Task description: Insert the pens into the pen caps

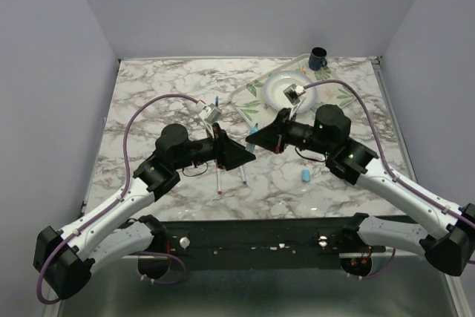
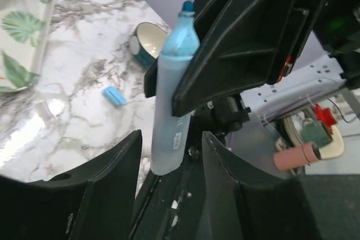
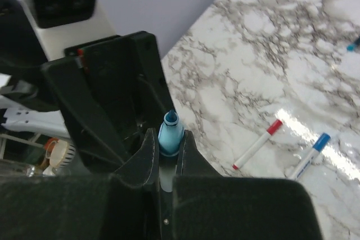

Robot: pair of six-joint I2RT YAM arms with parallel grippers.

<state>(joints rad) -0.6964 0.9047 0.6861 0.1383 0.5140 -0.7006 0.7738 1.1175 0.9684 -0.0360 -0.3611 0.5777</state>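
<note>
My right gripper (image 3: 170, 134) is shut on the thick light blue pen (image 3: 170, 130), whose tip sticks out past its fingers. In the left wrist view this pen (image 2: 171, 99) hangs from the right fingers (image 2: 242, 49). Its rear end lies between the spread jaws of my open left gripper (image 2: 171, 139). In the top view the two grippers meet mid-table, the left (image 1: 239, 155) and the right (image 1: 257, 137). A light blue cap (image 1: 304, 176) lies on the marble and shows in the left wrist view (image 2: 115, 95). A red-ended pen (image 3: 257, 144) and a blue-ended pen (image 3: 310, 155) lie on the table.
A dark blue mug (image 1: 318, 57) stands at the back right, next to a leaf-patterned tray (image 1: 249, 102) with a white plate (image 1: 276, 83). Two slim pens (image 1: 220, 180) lie just in front of the left gripper. Walls close in the table on three sides.
</note>
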